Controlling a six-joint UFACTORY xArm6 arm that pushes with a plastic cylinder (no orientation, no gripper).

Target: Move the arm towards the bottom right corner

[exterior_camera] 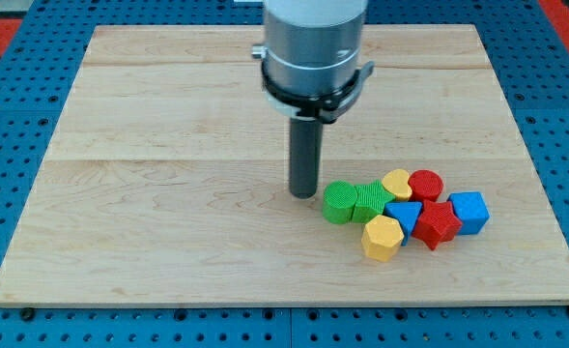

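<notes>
Nearest the view's bottom sat the yellow hexagonal block (382, 238), front of a tight cluster at about 4 o'clock from board centre. Behind it: red star-shaped block (438, 224), blue triangular block (405, 213), blue cube (469, 212) at the cluster's 3 o'clock end, then green cylinder (339, 202) and a ribbed green block (371, 201), with yellow heart-like block (397, 183) and red cylinder (425, 185) at the back. All touching or nearly so. My tip (305, 195) stood on the wooden board (168, 222) just at 9 o'clock of the green cylinder, close, contact I couldn't confirm. No pincer on this rig, only the bare rod, so nothing was gripped or released. Target was the bottom right corner, roughly 4 o'clock from my tip, and the cluster sat right on that line. My read: the blocks looked light, rigid and slick on the wood, so they'd slide and scatter on any nudge; nothing to take hold of, only push faces. Skirting along the 6 o'clock side looked cleaner. No containers in view.
</notes>
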